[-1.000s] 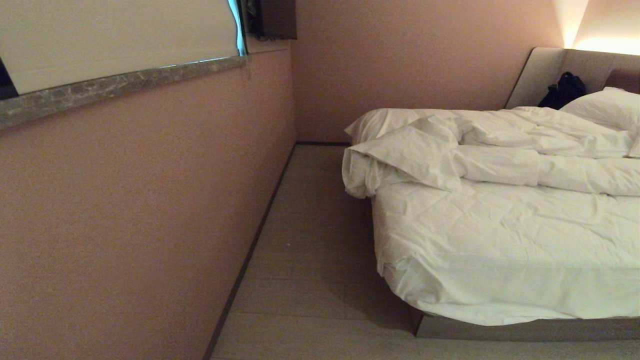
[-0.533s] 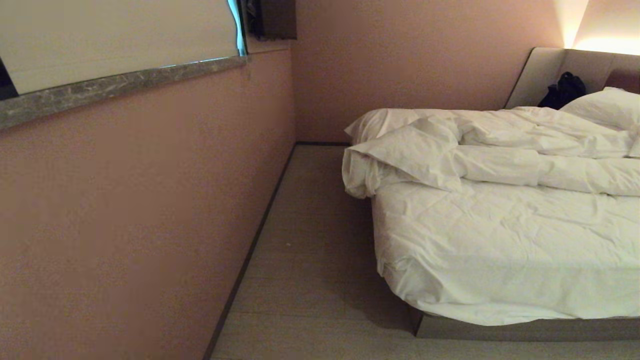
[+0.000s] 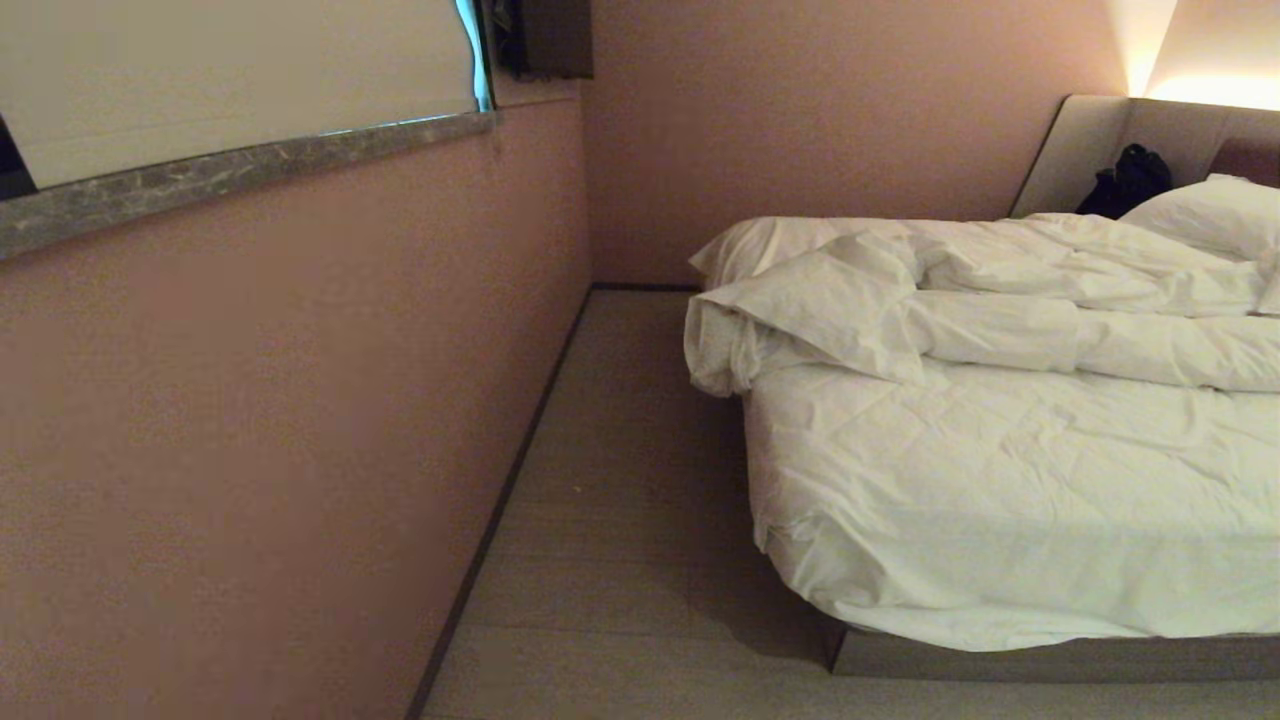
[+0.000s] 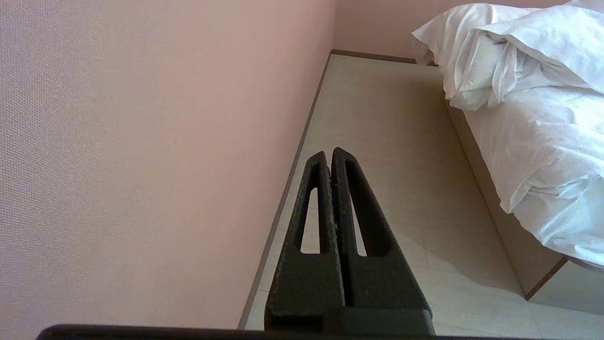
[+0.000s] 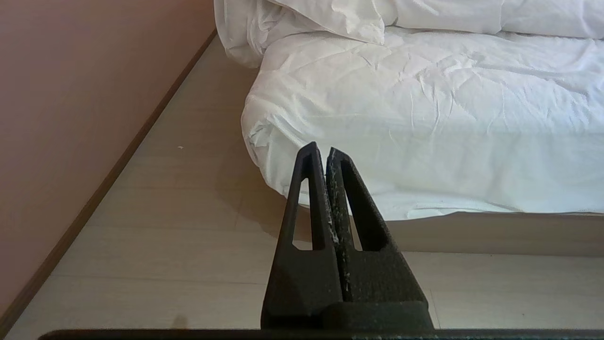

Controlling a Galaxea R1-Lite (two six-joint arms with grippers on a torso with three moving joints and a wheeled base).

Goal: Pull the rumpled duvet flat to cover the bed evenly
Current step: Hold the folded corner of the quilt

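The duvet [image 3: 1000, 290] lies bunched along the far side of the bed [image 3: 1000, 660], out to the foot end. Left end effector [image 4: 329, 153] and right end effector [image 5: 319, 148] hang clenched and empty over the floor; best to approach squarely and grasp the folded corner first.

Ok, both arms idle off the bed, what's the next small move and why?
Probably roll closer to the low white-sheeted bed: the puffy white duvet lies bunched along the far side, and the shut left gripper and right gripper hang over floor, short of it.
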